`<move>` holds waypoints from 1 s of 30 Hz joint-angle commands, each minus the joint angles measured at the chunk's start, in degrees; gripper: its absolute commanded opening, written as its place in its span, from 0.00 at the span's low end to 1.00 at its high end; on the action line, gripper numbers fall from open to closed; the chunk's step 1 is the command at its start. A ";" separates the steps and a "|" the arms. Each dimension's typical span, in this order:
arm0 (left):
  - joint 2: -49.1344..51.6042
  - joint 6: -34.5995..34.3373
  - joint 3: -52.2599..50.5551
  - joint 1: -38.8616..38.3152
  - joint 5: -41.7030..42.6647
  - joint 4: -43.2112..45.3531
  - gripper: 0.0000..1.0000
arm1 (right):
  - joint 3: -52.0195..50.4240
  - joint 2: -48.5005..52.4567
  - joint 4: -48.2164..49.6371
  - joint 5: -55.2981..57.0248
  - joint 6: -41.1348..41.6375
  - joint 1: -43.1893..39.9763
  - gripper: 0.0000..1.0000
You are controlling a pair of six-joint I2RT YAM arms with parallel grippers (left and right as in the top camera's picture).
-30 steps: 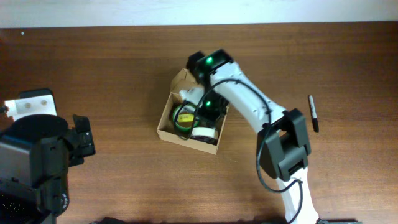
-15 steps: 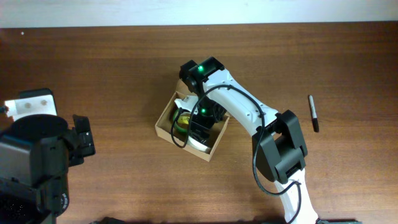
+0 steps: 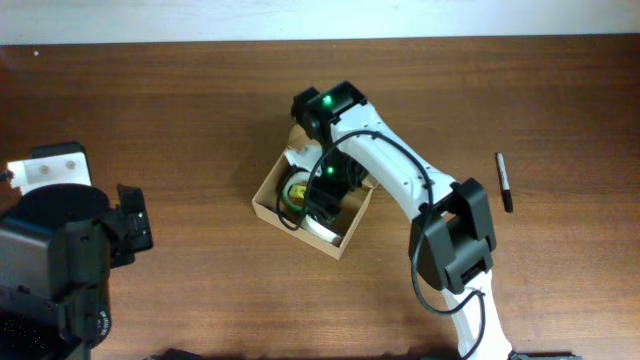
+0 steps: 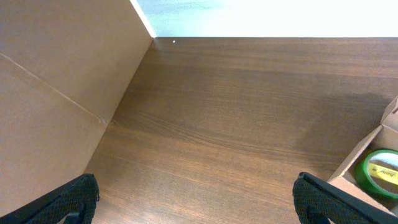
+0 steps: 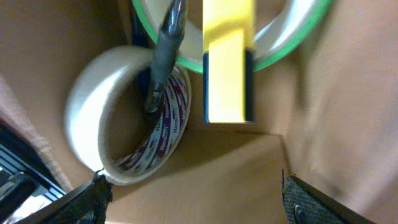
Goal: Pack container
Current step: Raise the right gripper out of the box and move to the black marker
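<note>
Down inside container (image 3: 266, 188): tape rolls (image 5: 93, 124)

Overhead straight down on table (image 3: 180, 110), left wrist high, facing distant container (image 4: 357, 163), right wrist close inside it

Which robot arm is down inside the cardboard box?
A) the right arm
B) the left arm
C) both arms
A: the right gripper is inside the cardboard box, close above a white tape roll, while the left gripper hangs over the wooden table, outside the box.
</note>
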 commanded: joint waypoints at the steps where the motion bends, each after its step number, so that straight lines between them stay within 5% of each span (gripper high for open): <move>1: -0.39 -0.72 -0.28 0.24 -0.44 0.04 1.00 | 7.32 -4.59 -1.90 0.52 0.48 -0.26 0.87; 9: -0.39 -0.70 -0.28 0.24 -0.63 0.11 0.99 | 19.67 -7.17 -6.10 3.08 4.87 -0.26 0.85; 15: -0.37 -0.70 -0.28 0.24 -0.63 0.15 0.99 | 31.78 -10.99 -6.10 18.75 20.26 -1.03 0.86; 20: -0.28 -0.72 -0.28 0.24 -0.63 0.17 0.99 | 40.02 -13.81 -6.10 22.38 32.96 -7.41 0.98; 30: -0.11 -0.72 -0.28 0.24 -0.63 0.39 0.99 | 29.42 -13.99 -6.10 18.27 39.47 -30.08 0.99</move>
